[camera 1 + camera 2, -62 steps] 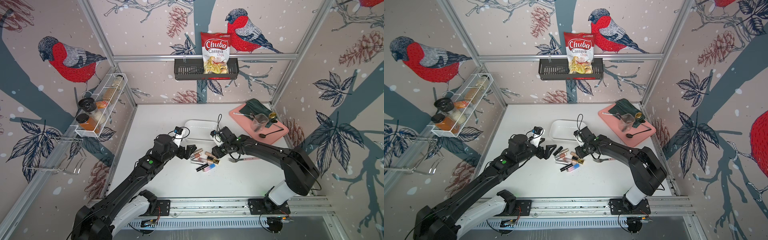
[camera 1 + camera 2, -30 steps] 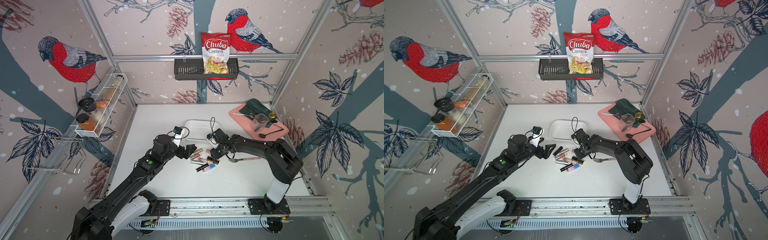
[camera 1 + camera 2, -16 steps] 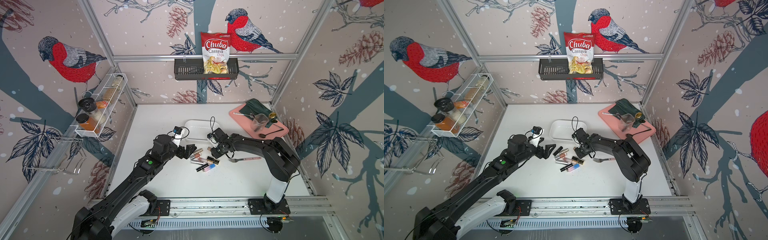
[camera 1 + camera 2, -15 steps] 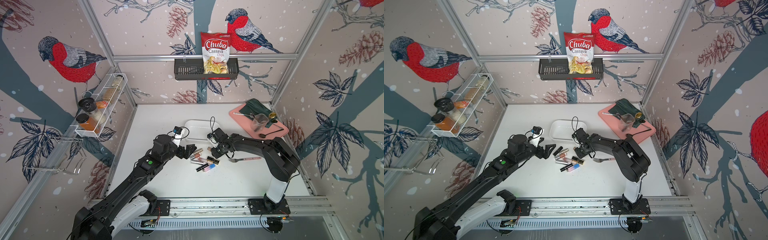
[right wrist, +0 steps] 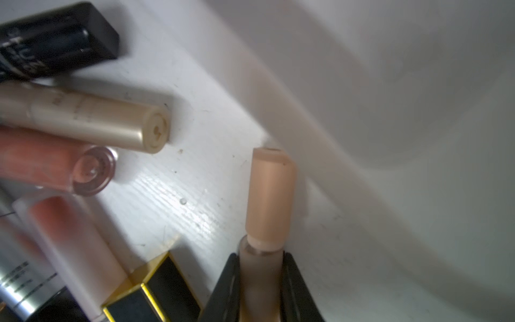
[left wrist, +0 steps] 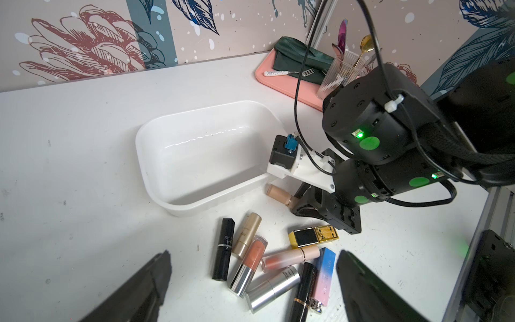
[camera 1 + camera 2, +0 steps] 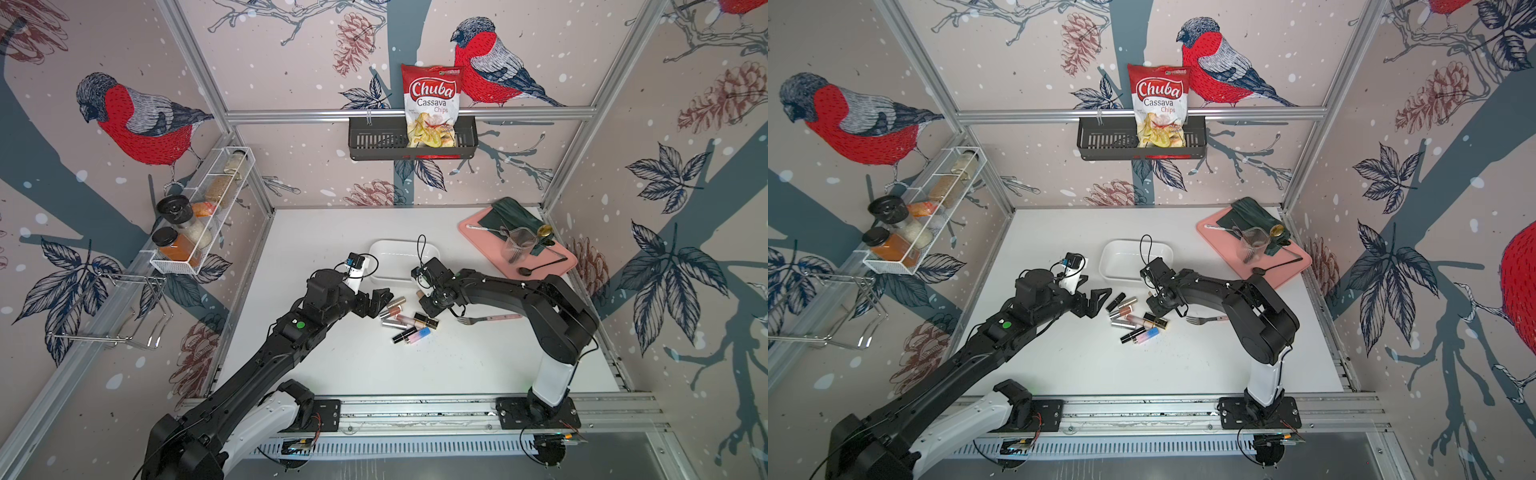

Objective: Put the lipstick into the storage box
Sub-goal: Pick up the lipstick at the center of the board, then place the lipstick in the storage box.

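The white storage box (image 7: 399,259) (image 6: 206,156) lies at mid-table and holds nothing. Just in front of its near wall, my right gripper (image 5: 262,259) (image 7: 430,301) is shut on a beige lipstick (image 5: 270,195) (image 6: 280,194), which lies low on the table and points at the box wall (image 5: 390,111). Several more lipsticks (image 7: 405,320) (image 6: 250,259) are heaped on the table in front of the box. My left gripper (image 6: 253,255) (image 7: 380,299) is open, held well above the table to the left of that heap, touching none of the tubes.
A fork (image 7: 486,319) lies on the table right of the heap. A pink tray (image 7: 536,257) with a glass, cutlery and a green cloth sits at the back right. A black wall basket (image 7: 411,141) holds a chips bag. A wire spice rack (image 7: 199,216) hangs on the left wall.
My right gripper's jaws have closed onto the beige lipstick beside the box. The left arm has stayed where it was, still open.
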You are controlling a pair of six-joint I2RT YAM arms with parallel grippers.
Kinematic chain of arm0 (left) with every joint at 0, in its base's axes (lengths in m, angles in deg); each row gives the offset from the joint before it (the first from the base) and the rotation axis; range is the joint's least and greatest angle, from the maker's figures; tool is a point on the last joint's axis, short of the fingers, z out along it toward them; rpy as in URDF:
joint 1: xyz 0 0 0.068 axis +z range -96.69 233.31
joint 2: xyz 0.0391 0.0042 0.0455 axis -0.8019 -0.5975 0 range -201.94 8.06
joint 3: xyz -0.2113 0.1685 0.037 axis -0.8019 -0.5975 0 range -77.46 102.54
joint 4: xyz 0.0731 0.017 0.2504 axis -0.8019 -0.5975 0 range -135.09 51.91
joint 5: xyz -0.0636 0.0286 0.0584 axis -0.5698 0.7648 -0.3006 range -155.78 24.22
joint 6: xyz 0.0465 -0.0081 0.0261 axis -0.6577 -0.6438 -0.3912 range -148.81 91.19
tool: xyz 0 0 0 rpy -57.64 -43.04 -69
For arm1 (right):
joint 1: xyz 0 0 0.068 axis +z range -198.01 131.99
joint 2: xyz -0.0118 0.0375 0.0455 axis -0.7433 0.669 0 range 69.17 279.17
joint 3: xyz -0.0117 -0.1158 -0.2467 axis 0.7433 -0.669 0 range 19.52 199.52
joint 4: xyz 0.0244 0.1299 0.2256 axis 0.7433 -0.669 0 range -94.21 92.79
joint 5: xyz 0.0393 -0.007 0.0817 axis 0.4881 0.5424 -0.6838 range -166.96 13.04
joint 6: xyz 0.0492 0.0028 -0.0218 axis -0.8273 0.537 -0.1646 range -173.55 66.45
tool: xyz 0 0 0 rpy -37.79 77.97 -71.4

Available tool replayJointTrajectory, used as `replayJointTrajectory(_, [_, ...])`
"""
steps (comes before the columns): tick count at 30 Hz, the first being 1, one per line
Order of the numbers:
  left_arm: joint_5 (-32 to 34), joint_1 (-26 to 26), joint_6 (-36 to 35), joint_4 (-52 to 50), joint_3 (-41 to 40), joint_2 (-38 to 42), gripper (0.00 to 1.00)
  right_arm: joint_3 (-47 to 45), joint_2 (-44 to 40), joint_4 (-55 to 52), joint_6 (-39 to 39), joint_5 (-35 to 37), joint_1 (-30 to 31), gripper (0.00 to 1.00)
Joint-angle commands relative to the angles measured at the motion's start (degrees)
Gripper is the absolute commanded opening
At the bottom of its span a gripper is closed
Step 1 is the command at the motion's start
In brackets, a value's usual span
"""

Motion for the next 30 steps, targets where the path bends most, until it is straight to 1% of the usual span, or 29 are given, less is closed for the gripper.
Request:
replayJointTrajectory(1, [0.0, -0.1, -0.7, -0.5, 0.1, -0.1, 0.96, 0.2, -1.4, -0.5, 0.9, 0.3, 0.2, 0.17])
replayJointTrajectory(5, [0.1, -0.1, -0.7, -0.5, 0.2, -0.2, 0.96, -0.1, -4.5, -1.7, 0.6, 1.1, -0.2, 0.16])
replayJointTrajectory(9, [0.2, -0.2, -0.7, -0.5, 0.2, -0.3, 0.96, -1.6, -8.4, -2.2, -0.3, 0.1, 0.0, 0.16])
replayJointTrajectory(13, [0.3, -0.2, -0.7, -0.4, 0.2, -0.3, 0.96, -3.3, -13.0, -2.3, -1.9, -2.7, 0.8, 0.16])
replayJointTrajectory(16, [0.4, -0.1, -0.6, -0.4, 0.2, -0.3, 0.96, -4.5, -17.3, -0.7, -4.1, -6.6, 0.7, 0.16])
replayJointTrajectory(21, [0.4, -0.1, -0.5, -0.3, 0.2, -0.5, 0.96, -3.7, -21.4, 4.0, -11.0, -14.7, -2.8, 0.16])
replayJointTrajectory(23, [0.4, -0.2, -0.5, -0.4, 0.2, -0.5, 0.96, -2.8, -21.3, 6.9, -15.7, -17.8, -5.1, 0.16])
replayJointTrajectory(26, [0.5, -0.1, -0.5, -0.5, 0.2, -0.7, 0.96, -1.6, -19.6, 11.5, -22.8, -20.7, -8.6, 0.16])
replayJointTrajectory(27, [0.5, -0.1, -0.5, -0.5, 0.2, -0.7, 0.96, -1.1, -18.8, 12.7, -24.5, -21.0, -9.3, 0.16])
replayJointTrajectory(30, [0.7, -0.2, -0.5, -0.6, 0.2, -0.7, 0.96, 1.4, -15.4, 14.4, -28.0, -18.7, -10.5, 0.16])
